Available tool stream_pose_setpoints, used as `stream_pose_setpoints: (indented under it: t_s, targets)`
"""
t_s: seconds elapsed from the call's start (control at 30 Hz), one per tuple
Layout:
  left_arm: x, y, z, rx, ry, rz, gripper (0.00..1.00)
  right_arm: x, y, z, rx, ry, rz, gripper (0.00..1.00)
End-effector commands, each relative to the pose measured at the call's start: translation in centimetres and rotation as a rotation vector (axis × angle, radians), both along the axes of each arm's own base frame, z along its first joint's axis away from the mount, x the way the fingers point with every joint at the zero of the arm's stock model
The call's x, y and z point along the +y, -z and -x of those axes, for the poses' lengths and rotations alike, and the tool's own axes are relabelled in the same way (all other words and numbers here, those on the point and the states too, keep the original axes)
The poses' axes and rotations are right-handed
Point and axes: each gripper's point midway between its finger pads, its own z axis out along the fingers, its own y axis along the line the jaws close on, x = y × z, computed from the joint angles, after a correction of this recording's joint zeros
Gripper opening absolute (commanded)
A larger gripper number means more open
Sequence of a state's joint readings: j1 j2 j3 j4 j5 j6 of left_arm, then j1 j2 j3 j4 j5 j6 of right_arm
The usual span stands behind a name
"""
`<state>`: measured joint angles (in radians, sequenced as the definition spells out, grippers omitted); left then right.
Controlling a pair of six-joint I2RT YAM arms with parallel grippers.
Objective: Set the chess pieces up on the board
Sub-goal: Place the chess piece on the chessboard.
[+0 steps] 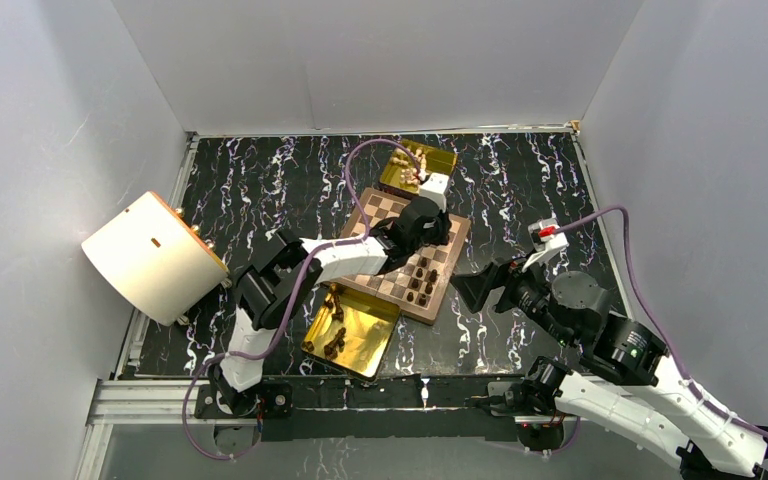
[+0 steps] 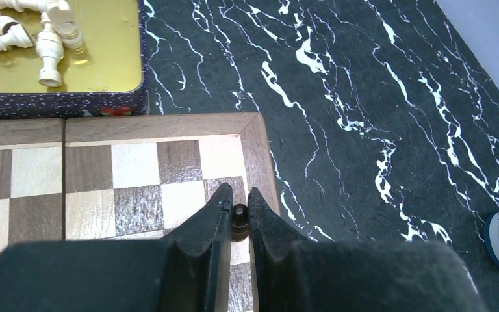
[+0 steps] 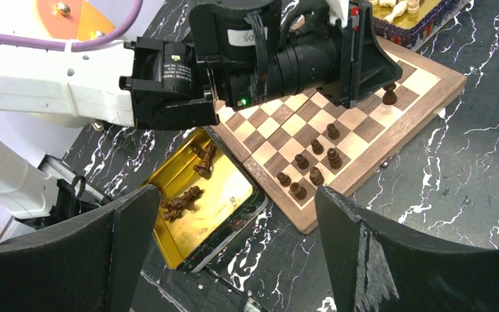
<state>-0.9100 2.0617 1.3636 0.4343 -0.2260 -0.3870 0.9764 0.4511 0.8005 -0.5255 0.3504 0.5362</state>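
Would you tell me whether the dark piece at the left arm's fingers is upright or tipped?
Upright: the dark piece is vertical, head up, between the left gripper's fingers at the board's edge.

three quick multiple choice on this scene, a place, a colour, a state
1. Where do the cream pieces lie? A in a blue bowl B in a glass jar C in a gold tray
2. What colour is the piece in the left gripper? A cream B dark brown C red
3. The right gripper is A open, empty B shut on a cloth C shut on a cup
Answers: 1 C, heaped on gold; 2 B, dark knob between its jaws; 3 A, jaws wide apart
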Motion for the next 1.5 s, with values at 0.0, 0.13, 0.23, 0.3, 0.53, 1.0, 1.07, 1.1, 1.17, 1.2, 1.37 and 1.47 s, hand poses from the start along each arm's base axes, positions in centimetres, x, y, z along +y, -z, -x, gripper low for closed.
stream_pose_setpoints:
  t_s: [0.0,0.13,0.23,0.3,0.53,1.0,1.07,1.1,1.17,1.2,1.37,1.47]
  targets:
    - [-1.1,-1.6,-0.2,-0.085,0.003,-0.019,0.00,-0.7,-2.8,-0.2,-0.048,0.035,-0.084,0.98]
    - [-1.0,-1.2,0.2,-0.093,0.004,-0.036,0.00,-0.8,-2.8,0.0,-0.041,0.033,-0.082,0.99]
    - [-1.0,-1.1,0.5,-0.108,0.004,-0.056,0.00,-0.8,-2.9,0.0,-0.042,0.033,-0.083,0.99]
    - [-1.0,-1.1,0.5,-0.117,0.000,-0.062,0.00,-0.9,-3.1,0.0,-0.046,0.035,-0.083,0.99]
    - [-0.7,-0.7,0.7,-0.136,0.005,-0.099,0.00,-1.0,-3.2,0.1,-0.043,0.035,-0.084,0.99]
    - [-0.7,0.8,1.2,-0.130,0.029,-0.115,0.03,-1.1,-3.0,0.2,-0.040,0.031,-0.081,0.99]
    - [-0.7,0.9,1.2,-0.132,0.036,-0.120,0.07,-1.3,-3.0,0.2,-0.047,0.035,-0.068,0.99]
    - [-0.7,1.0,1.3,-0.131,0.042,-0.123,0.08,-1.4,-3.0,0.1,-0.049,0.041,-0.065,0.99]
    - [-0.7,0.9,1.4,-0.131,0.045,-0.122,0.10,-1.6,-3.0,0.1,-0.051,0.044,-0.053,0.99]
    - [-0.6,0.9,1.4,-0.130,0.044,-0.120,0.11,-1.7,-3.0,0.1,-0.054,0.046,-0.053,0.99]
    - [-0.9,0.5,1.7,-0.125,0.058,-0.105,0.15,-1.7,-3.0,0.2,-0.054,0.044,-0.052,0.99]
    - [-0.9,0.2,1.8,-0.125,0.058,-0.100,0.18,-1.7,-2.8,0.2,-0.050,0.042,-0.054,0.99]
